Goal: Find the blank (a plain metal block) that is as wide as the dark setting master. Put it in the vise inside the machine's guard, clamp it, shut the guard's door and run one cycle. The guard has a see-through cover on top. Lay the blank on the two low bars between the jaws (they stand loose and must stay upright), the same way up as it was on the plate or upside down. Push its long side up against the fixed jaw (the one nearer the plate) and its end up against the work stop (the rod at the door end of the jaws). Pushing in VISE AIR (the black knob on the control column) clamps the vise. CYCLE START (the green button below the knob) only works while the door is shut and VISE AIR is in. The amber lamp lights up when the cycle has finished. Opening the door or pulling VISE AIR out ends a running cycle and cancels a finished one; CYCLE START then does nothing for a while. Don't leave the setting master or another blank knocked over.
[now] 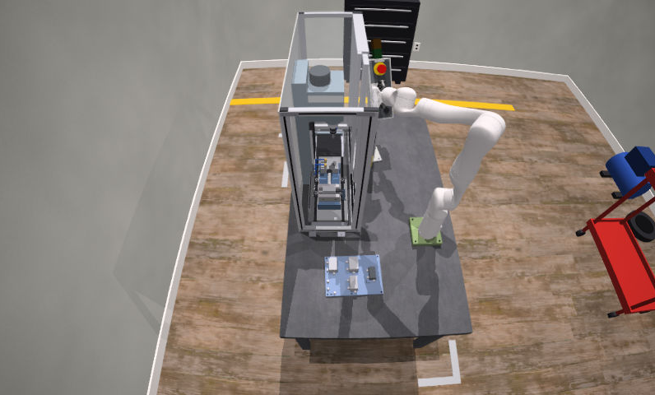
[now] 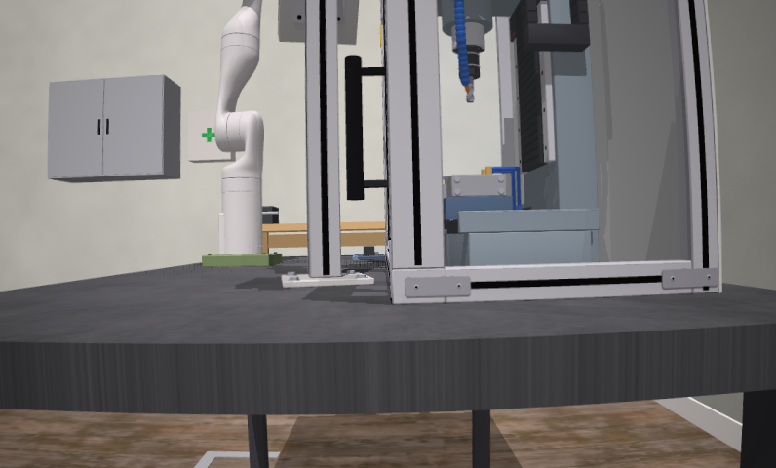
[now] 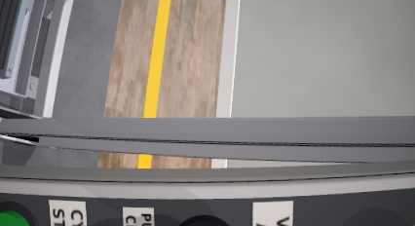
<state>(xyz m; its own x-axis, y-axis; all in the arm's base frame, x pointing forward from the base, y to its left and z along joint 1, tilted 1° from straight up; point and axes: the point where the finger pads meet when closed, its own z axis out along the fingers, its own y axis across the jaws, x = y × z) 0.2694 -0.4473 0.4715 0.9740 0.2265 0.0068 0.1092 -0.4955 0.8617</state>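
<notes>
My gripper (image 1: 378, 94) is shut and empty, pressed close to the control column (image 1: 375, 68) beside the guard (image 1: 291, 146). In the wrist view the shut fingers lie as grey bars just above the panel, with the green CYCLE START button (image 3: 12, 220) at the lower left and the black knob (image 3: 203, 222) at the bottom middle. Through the see-through cover a pale blank (image 1: 329, 188) lies in the vise. The door's black handle (image 2: 354, 127) stands at the guard's corner post; the door looks shut. Three blanks and the dark setting master (image 1: 371, 271) stand on the blue plate (image 1: 365, 288).
A red stop button (image 1: 379, 68) sits on the column's top. The arm's base (image 1: 425, 239) (image 2: 241, 258) is bolted to the dark table (image 1: 419, 303) (image 2: 380, 359). A red cart (image 1: 624, 254) stands far to the right. A black cabinet (image 1: 384, 24) is behind the guard.
</notes>
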